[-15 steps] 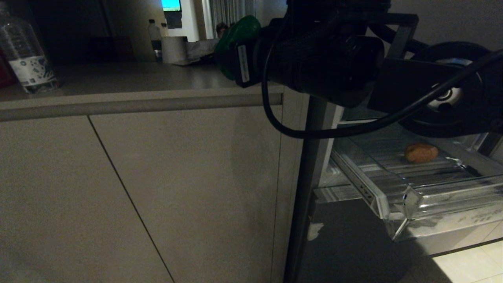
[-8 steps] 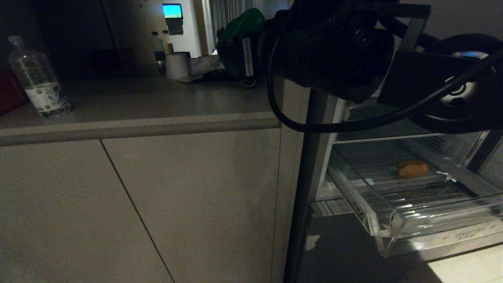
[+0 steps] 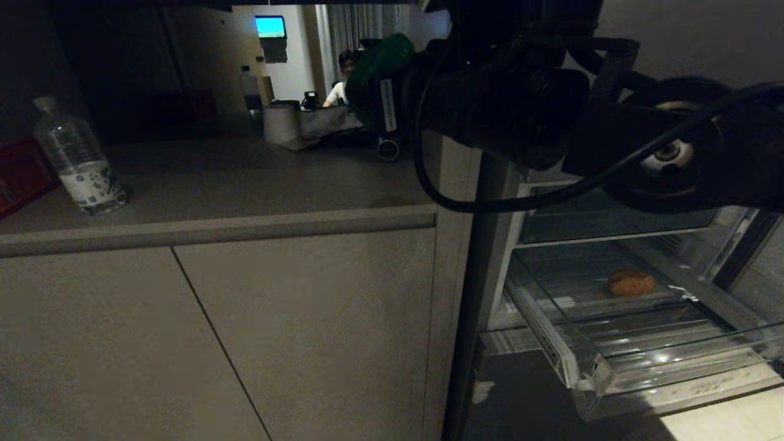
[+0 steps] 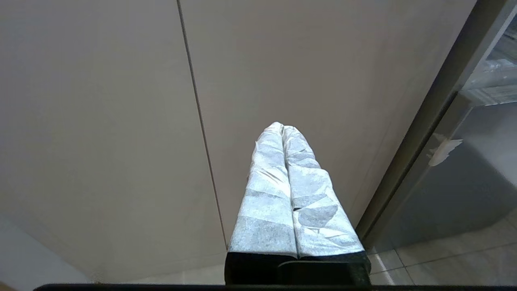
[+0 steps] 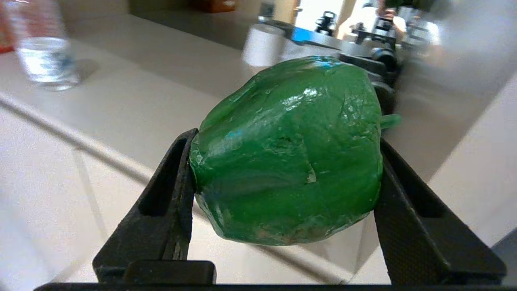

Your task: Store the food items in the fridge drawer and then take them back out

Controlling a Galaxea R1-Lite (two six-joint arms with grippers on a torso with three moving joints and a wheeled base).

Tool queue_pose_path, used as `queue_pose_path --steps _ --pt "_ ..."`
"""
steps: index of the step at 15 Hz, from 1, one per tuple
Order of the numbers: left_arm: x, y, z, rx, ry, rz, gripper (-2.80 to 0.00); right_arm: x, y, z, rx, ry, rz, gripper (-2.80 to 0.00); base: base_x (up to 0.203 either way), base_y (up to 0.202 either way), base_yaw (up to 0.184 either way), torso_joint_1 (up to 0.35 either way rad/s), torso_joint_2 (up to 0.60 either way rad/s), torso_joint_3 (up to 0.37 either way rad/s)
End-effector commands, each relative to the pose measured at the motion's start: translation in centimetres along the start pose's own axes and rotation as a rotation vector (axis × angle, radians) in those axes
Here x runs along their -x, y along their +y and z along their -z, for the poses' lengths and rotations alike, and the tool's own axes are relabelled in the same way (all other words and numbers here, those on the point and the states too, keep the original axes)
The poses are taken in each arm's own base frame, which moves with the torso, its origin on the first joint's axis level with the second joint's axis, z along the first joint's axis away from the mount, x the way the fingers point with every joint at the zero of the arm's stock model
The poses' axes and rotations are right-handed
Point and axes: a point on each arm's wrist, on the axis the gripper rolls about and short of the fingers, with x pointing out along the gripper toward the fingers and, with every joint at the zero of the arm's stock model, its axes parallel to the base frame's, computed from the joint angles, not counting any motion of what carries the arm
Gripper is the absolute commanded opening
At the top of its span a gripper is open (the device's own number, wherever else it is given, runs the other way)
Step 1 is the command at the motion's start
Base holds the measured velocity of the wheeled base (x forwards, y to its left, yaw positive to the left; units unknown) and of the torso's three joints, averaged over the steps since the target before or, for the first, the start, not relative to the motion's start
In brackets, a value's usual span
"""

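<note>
**Pepper held above the worktop's right end, potato in the open drawer**

The right wrist view alone shows the grip plainly: the right hand (image 5: 284, 169) is clenched on the pepper (image 5: 288, 153), 1 black finger (image 5: 169, 194) pressed to each side of it. The head view gives only a green sliver of the pepper (image 3: 381, 58) past the dark bulk of the right arm (image 3: 508, 104), but places it above the worktop (image 3: 245, 184), near the right end by the fridge.

Only the head view shows the drawer (image 3: 612, 367), pulled out of the fridge below and right of the arm. The potato (image 3: 631, 283) lies on the drawer's floor toward its back, well apart from the front rim; the floor in front of it is bare.

The left wrist view shows the left hand (image 4: 282, 129) with its 2 wrapped fingers pressed together, gripping nothing, low before the cabinet doors (image 4: 303, 60) beside the fridge's edge. It does not appear in the head view.

A bottle (image 3: 76, 159) stands near the worktop's left end just behind the front edge, a red box (image 3: 18, 174) just beside it at the picture's edge. A paper roll (image 3: 280, 122) sits at the back edge. The stretch of worktop between bottle and pepper is open. A person (image 3: 340, 86) sits far behind.
</note>
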Motion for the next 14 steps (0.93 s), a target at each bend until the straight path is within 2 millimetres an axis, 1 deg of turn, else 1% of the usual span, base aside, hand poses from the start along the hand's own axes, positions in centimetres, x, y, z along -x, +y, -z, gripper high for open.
queue_pose_path --steps 1,2,4,6,9,10,13,14 --pt "0.0 0.0 0.0 0.001 0.001 0.000 -2.80 -2.5 -0.4 2.7 0.009 0.010 0.031 -2.80 0.000 0.000 0.000 0.000 0.00 0.000" --pt "0.0 0.0 0.0 0.001 0.001 0.000 -2.80 -3.5 -0.7 3.7 0.009 -0.008 0.039 -2.80 0.000 0.000 0.000 0.000 0.00 0.000" --pt "0.0 0.0 0.0 0.001 0.001 0.000 -2.80 -5.8 -1.8 6.6 0.014 -0.013 0.072 -2.80 0.000 0.000 0.000 0.000 0.00 0.000" --pt "0.0 0.0 0.0 0.001 0.001 0.000 -2.80 -7.1 -2.4 8.2 0.008 -0.057 0.102 -2.80 0.000 0.000 0.000 0.000 0.00 0.000" --pt "0.0 0.0 0.0 0.001 0.001 0.000 -2.80 -8.1 -2.3 9.5 0.004 -0.104 0.136 -2.80 0.000 0.000 0.000 0.000 0.00 0.000" --pt "0.0 0.0 0.0 0.001 0.001 0.000 -2.80 -8.5 -2.2 10.3 0.006 -0.102 0.137 -2.80 0.000 0.000 0.000 0.000 0.00 0.000" --pt "0.0 0.0 0.0 0.001 0.001 0.000 -2.80 -9.8 -3.0 13.1 0.016 -0.119 0.161 -2.80 0.000 0.000 0.000 0.000 0.00 0.000" --pt "0.0 0.0 0.0 0.001 0.001 0.000 -2.80 -10.0 -3.2 13.4 0.027 -0.128 0.163 -2.80 0.000 0.000 0.000 0.000 0.00 0.000"
